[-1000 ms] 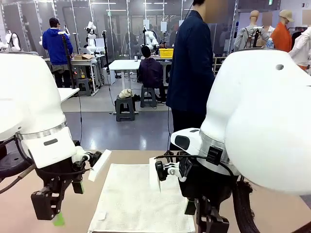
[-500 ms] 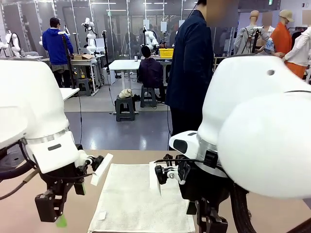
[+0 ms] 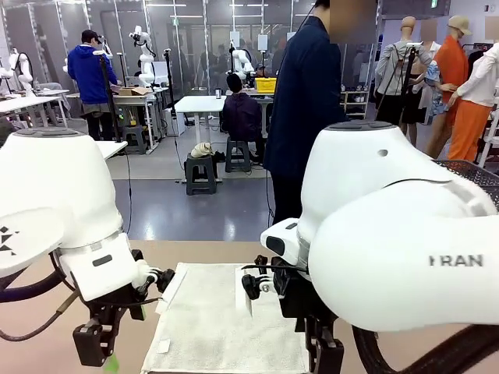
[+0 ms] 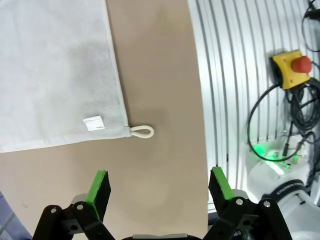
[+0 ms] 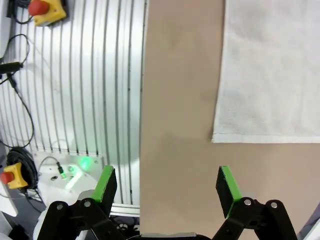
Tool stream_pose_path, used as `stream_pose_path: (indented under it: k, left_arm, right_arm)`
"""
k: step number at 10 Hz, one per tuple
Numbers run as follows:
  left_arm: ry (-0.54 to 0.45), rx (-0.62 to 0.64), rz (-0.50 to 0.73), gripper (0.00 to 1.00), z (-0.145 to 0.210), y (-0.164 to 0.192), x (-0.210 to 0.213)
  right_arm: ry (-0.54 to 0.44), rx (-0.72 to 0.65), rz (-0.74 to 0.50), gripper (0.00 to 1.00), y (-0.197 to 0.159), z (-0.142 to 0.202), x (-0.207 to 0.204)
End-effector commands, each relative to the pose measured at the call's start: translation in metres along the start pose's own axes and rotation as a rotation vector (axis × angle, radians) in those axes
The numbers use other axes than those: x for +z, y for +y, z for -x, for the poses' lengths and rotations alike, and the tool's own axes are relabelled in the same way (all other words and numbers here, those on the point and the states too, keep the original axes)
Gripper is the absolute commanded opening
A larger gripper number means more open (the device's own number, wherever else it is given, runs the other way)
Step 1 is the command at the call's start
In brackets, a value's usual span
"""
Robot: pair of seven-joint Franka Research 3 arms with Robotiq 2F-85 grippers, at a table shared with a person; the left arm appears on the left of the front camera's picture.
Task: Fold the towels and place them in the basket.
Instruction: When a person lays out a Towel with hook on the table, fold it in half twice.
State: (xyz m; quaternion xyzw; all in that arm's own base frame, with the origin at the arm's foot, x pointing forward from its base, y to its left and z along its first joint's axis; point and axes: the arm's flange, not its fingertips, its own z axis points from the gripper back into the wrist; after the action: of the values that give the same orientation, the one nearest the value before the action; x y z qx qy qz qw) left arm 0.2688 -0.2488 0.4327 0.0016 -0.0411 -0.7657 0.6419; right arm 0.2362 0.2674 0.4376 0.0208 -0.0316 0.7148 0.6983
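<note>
Our left jaws stand wide open over bare tabletop (image 4: 160,80), the green pads (image 4: 100,186) apart with nothing between them. Just ahead of them, nearer one pad, lies a corner of the white towel (image 4: 55,70). It is spread flat, its loop (image 4: 142,131) poking out onto the tabletop and a small label (image 4: 93,123) just inside the hem. Off the other pad runs slotted metal (image 4: 225,75) with a yellow stop button (image 4: 294,67).

Our right jaws are open too and hold nothing. Another towel corner sits ahead of one of their pads, clear of it.

From the front, the towel lies between both jaws. The basket (image 3: 475,173) shows as dark mesh beyond our right arm, well away from the jaws. A person (image 3: 308,101) stands at the far side.
</note>
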Motion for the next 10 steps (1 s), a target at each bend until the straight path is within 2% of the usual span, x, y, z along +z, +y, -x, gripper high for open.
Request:
stream_pose_path:
  k: [1, 4, 10]
  left_arm:
    - [0.013, -0.043, -0.060, 1.00, 0.011, -0.006, -0.026]
    - [0.064, 0.008, -0.067, 1.00, 0.019, -0.008, -0.048]
    - [0.070, 0.080, -0.091, 1.00, 0.031, 0.000, -0.093]
  right_arm:
    - [0.023, -0.021, 0.069, 1.00, 0.009, 0.028, -0.040]
    - [0.039, -0.056, 0.120, 1.00, 0.000, 0.041, -0.065]
    - [0.091, -0.115, 0.116, 1.00, -0.011, 0.062, -0.106]
